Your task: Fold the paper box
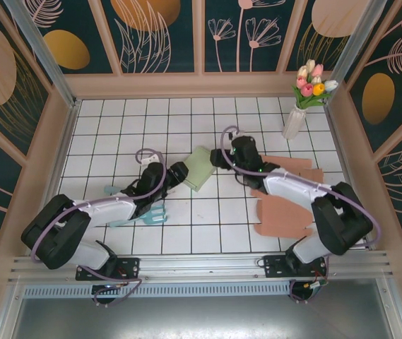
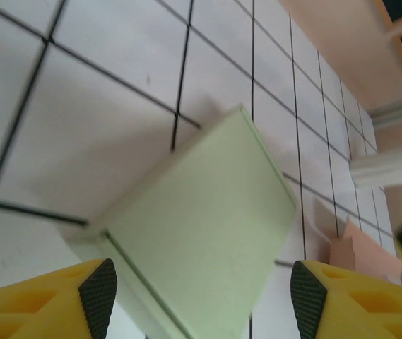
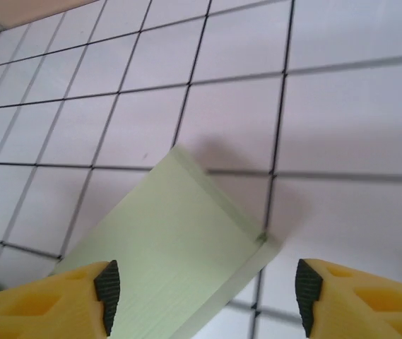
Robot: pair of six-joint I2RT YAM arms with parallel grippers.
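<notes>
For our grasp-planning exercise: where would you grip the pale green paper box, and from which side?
Probably grip the green paper box across its width, pinching its two long edges, coming from its near-left end. It is a thin slab on the tiles, so the broad face gives no pinch, while its width fits between the left gripper's open fingers.

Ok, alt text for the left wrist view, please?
A flat, pale green paper box lies at an angle on the white tiled table, framed by the left fingers, which stand wide apart at the bottom corners. Part of a pink cardboard sheet shows at the right.
</notes>
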